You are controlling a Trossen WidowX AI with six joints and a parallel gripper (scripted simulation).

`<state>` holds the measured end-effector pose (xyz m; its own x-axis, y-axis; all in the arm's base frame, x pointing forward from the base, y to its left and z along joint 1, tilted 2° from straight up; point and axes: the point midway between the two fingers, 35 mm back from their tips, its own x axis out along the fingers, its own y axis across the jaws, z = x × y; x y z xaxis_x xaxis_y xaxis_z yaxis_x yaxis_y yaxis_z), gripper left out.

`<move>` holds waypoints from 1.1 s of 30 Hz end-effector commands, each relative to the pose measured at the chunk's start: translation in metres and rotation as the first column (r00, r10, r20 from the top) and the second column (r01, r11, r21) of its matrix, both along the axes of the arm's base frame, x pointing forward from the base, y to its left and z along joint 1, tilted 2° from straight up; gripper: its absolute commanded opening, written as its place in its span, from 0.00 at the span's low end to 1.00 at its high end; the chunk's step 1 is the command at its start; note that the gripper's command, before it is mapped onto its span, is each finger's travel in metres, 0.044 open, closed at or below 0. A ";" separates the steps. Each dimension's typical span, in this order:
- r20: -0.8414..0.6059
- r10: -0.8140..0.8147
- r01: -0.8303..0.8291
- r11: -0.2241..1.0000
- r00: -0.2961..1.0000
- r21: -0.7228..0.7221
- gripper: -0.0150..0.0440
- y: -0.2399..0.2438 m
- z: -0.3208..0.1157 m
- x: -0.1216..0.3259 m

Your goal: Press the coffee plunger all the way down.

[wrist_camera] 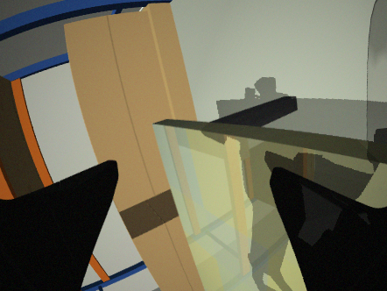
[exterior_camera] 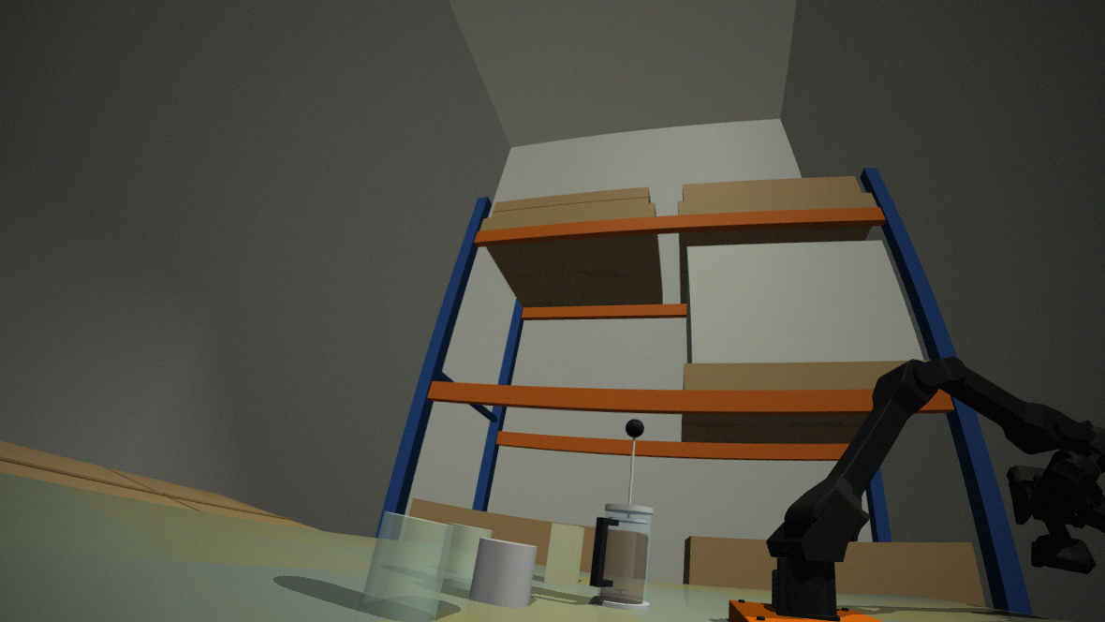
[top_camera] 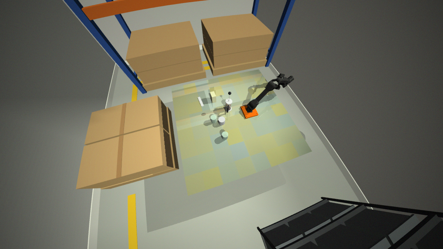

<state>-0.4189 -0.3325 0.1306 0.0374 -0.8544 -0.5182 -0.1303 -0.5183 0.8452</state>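
The coffee press (top_camera: 228,105) (exterior_camera: 627,560) stands upright on the patchwork table top, a clear cylinder with a white lid and base and a black side handle. Its plunger is raised: the black knob (top_camera: 229,93) (exterior_camera: 634,427) sits high above the lid on a thin rod (exterior_camera: 631,471). My gripper (top_camera: 285,77) (exterior_camera: 1039,525) (wrist_camera: 196,173) is open and empty, far to the right of the press, beyond the arm's orange base. The press does not show in the wrist view.
A white cup (top_camera: 221,120) (exterior_camera: 504,572) and two clear greenish cups (top_camera: 213,118) (top_camera: 225,135) (exterior_camera: 409,569) (exterior_camera: 468,547) stand near the press. A pale yellow block (top_camera: 212,96) (exterior_camera: 564,553) and a white bar (top_camera: 200,101) lie behind it. The table's edge (wrist_camera: 263,132) crosses the wrist view.
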 end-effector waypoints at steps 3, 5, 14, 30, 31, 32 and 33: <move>-0.023 0.012 -0.012 1.000 1.000 0.009 1.00 -0.003 0.003 0.005; -0.044 0.049 -0.048 0.999 0.998 0.015 1.00 -0.016 0.010 0.019; -0.213 0.314 -0.307 0.949 0.925 0.064 1.00 -0.089 0.058 0.138; -0.525 0.668 -0.699 0.693 0.528 0.178 1.00 -0.103 0.139 0.390; -0.543 0.681 -0.720 0.668 0.491 0.187 1.00 -0.098 0.143 0.406; -0.561 0.694 -0.743 0.640 0.451 0.195 1.00 -0.093 0.148 0.424; -0.578 0.706 -0.765 0.610 0.408 0.204 1.00 -0.087 0.152 0.442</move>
<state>-0.0272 -0.4370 0.2695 0.3720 -0.7065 -0.6021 0.7005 -0.2120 0.6815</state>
